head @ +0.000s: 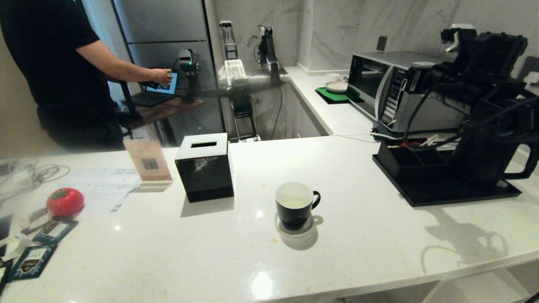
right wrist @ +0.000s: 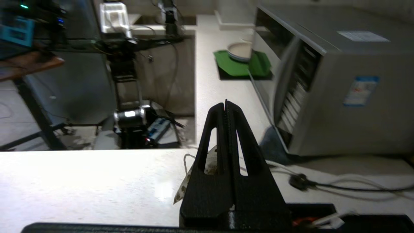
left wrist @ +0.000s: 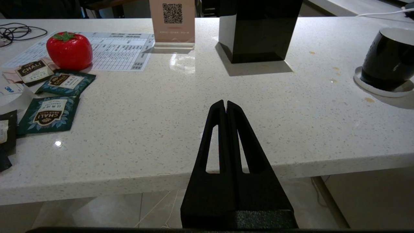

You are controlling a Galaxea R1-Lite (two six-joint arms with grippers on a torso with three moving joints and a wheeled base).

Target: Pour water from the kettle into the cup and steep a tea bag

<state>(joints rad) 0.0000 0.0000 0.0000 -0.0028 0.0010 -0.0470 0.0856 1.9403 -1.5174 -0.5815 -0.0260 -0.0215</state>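
Under the shut right hand (right wrist: 225, 105), tea bag (right wrist: 189, 181).

You have one cup (head: 294, 205), one kettle (head: 484, 155), one tissue box (head: 204, 166), one red tomato-shaped thing (head: 65, 202), one microwave (head: 391, 90), one card with a square code (head: 148, 162) and two teal sachets (left wrist: 48, 115) in view.

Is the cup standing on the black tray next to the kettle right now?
No. In the head view the cup stands on a white coaster mid-counter, well apart from the black tray that holds the kettle.
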